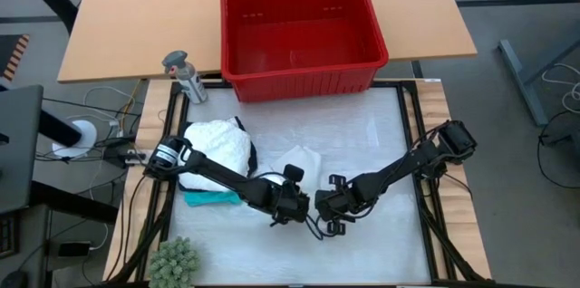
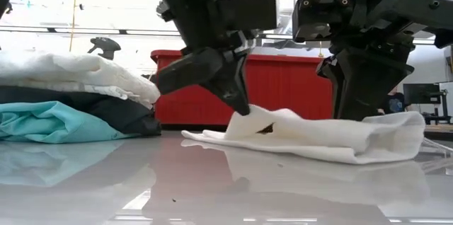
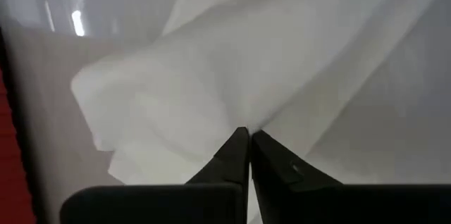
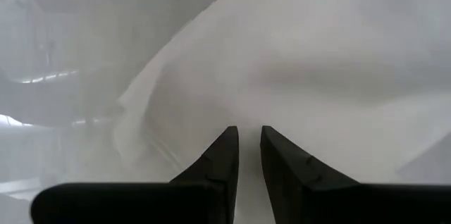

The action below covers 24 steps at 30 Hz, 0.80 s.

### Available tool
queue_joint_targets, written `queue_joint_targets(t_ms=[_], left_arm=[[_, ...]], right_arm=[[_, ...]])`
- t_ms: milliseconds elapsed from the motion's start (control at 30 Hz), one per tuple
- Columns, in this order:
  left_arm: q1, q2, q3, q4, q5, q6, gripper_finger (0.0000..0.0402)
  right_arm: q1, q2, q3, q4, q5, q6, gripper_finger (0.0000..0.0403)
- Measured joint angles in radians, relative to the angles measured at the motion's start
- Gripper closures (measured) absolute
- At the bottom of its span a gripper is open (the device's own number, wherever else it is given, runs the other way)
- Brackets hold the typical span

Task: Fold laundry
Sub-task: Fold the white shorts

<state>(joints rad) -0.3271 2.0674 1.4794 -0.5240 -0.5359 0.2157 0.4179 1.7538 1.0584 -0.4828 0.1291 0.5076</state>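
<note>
White garment (image 2: 311, 136), pinched by left pincer (image 2: 244, 108)

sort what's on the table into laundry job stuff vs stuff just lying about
Job:
white cloth on the mat, left gripper shut on it
pile of white, black and teal garments

Lying about:
red basket
spray bottle
green fuzzy plant

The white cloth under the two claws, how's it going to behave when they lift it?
Probably floppy: the white cloth lies rumpled in soft folds. Likely light, since the shut left claw pinches just a thin edge. It may slide easily, as the table looks glossy.
</note>
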Motion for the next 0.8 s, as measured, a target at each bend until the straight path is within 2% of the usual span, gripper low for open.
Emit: queue_joint_targets(t_ms=[267, 467, 633, 800], left_arm=[[-0.018, 0.000, 0.000, -0.128, -0.004, -0.100, 0.0401], [-0.023, 0.000, 0.000, -0.130, 0.044, -0.159, 0.0401], [-0.037, 0.000, 0.000, -0.170, 0.173, -0.168, 0.0401], [-0.037, 0.000, 0.000, -0.197, 0.175, -0.190, 0.0401]], right_arm=[[0.000, 0.000, 0.000, -0.004, 0.001, -0.003, 0.0316], [0.000, 0.000, 0.000, -0.004, 0.001, -0.011, 0.0316], [0.000, 0.000, 0.000, -0.003, 0.003, -0.011, 0.0316], [0.000, 0.017, 0.000, 0.004, 0.004, -0.010, 0.0316]])
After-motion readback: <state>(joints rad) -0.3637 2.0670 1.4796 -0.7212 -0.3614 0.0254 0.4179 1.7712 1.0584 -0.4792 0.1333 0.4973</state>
